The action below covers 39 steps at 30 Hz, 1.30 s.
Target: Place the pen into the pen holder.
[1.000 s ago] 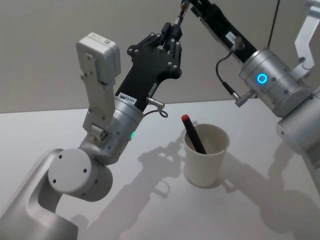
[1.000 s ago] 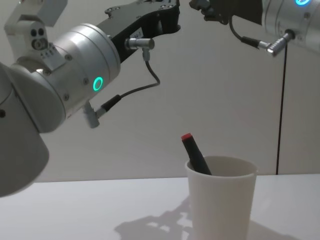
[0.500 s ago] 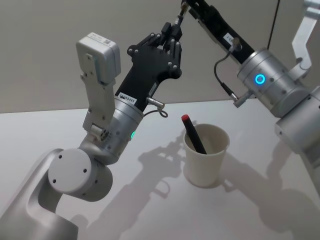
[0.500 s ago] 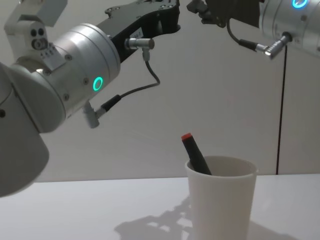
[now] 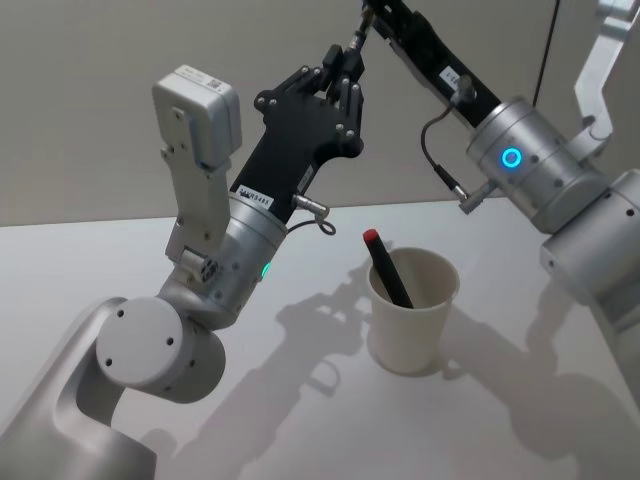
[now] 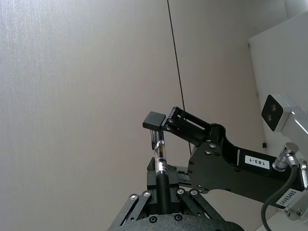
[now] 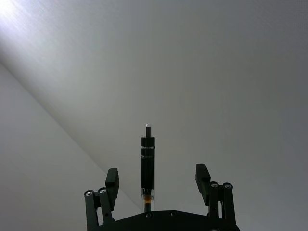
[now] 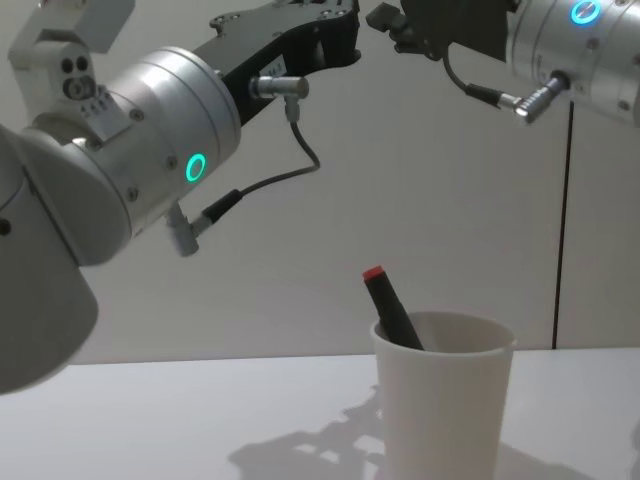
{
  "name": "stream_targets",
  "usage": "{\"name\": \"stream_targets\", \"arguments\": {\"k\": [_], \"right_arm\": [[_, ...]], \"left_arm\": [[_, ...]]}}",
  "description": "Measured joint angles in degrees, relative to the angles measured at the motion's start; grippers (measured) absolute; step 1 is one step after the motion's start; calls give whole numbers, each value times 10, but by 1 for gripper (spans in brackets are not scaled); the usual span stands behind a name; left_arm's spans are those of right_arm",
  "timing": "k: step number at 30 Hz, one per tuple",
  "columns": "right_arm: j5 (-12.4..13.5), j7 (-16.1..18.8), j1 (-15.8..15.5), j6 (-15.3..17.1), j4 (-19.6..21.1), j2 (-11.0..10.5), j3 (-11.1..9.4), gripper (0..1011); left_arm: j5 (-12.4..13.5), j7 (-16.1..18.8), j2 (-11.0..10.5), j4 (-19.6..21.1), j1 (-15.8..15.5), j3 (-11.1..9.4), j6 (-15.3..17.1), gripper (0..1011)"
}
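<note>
2 claws meet high up, with 1 pen between them.
High above the tabletop [image 5: 300,420], the left claw [image 5: 345,65] is closed on the black lower part of the pen [image 6: 160,163]. The right claw [image 7: 158,178] is at the pen's top end with its fingers wide apart, not pinching. The pen holder [image 5: 412,320] stands well below, and 1 red-capped pen [image 5: 385,268] leans inside it. I think the pen is light, stiff and smooth, so it could slip or swing. The black part near the middle looks like the best place to hold it, leaving 1 end free to drop into the wide cup.
</note>
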<state>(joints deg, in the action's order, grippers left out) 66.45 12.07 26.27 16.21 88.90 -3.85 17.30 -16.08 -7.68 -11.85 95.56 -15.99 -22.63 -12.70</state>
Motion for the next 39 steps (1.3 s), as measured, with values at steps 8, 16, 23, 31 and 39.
{"name": "stream_targets", "arguments": {"k": [8,16,23,31,39], "right_arm": [[3,7,5,-2,-6,2,4,1001],[4,11,9,-3,-9,4,8,1001],[5,14,11,-4,-12,4,11,1001],[5,15,12,-6,-14,4,13,1000],[6,16,13,-6,-15,4,14,797]], "left_arm": [[0,0,0,0,0,0,0,135],[0,0,0,0,0,0,0,135],[0,0,0,0,0,0,0,135],[0,0,0,0,0,0,0,135],[0,0,0,0,0,0,0,135]]}}
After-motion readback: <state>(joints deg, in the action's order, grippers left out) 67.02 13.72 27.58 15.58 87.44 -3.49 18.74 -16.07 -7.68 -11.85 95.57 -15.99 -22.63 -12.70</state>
